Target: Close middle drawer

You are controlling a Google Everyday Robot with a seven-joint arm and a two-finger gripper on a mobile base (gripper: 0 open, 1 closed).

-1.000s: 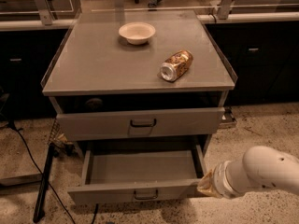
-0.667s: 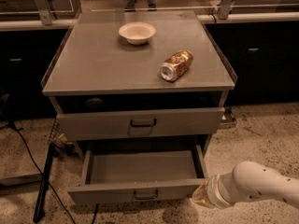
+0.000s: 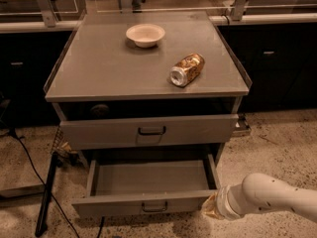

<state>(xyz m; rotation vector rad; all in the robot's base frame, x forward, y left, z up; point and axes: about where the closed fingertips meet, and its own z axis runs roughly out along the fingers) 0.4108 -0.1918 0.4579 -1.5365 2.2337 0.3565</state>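
The middle drawer point(image 3: 148, 180) is a grey shallow tray pulled well out of the cabinet. Its flat front point(image 3: 114, 207) has a small dark loop handle point(image 3: 154, 207) at its centre, and the tray looks empty. My gripper point(image 3: 211, 208) is at the end of the white arm point(image 3: 270, 197), which comes in from the lower right. It sits right at the right end of the drawer's front, low near the floor. I cannot tell whether it touches the front.
Above the open drawer is a taller, wider grey drawer front point(image 3: 99, 131), slightly out. A white bowl point(image 3: 145, 34) and a can lying on its side point(image 3: 186, 69) are on the cabinet top point(image 3: 99, 68). Cables and a dark stand point(image 3: 47, 192) lie on the floor at the left.
My arm has dropped lower and moved a little left, bringing the gripper down to the right front corner of the open drawer. The drawer has not visibly moved.
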